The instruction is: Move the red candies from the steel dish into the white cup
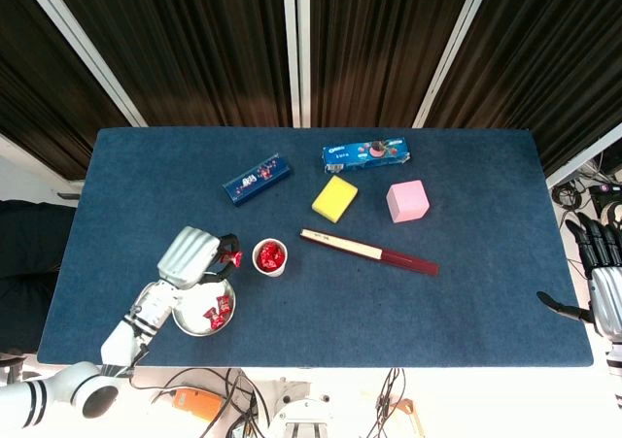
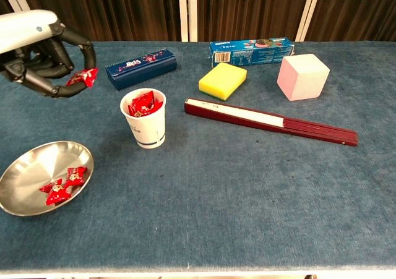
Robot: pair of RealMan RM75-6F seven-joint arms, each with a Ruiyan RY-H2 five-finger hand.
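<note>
- My left robot hand [image 2: 43, 56] pinches one red candy [image 2: 82, 78] above the surface, beside the white cup [image 2: 145, 128].
- Two candies [image 2: 64, 184] wait in the steel dish [image 2: 25, 167].
- Next: carry over the cup, release.
- Right robot hand [image 1: 604, 287]: spread, idle.

Your left hand [image 1: 194, 255] is up over the desk [image 1: 486, 292], pinching a red candy [image 1: 232, 257] just beside the white cup [image 1: 270, 257]. More red candies sit inside the cup. The steel dish [image 1: 190, 320] near the front left corner holds two more. Your right hand [image 1: 601, 287] hangs off the right edge.
</note>
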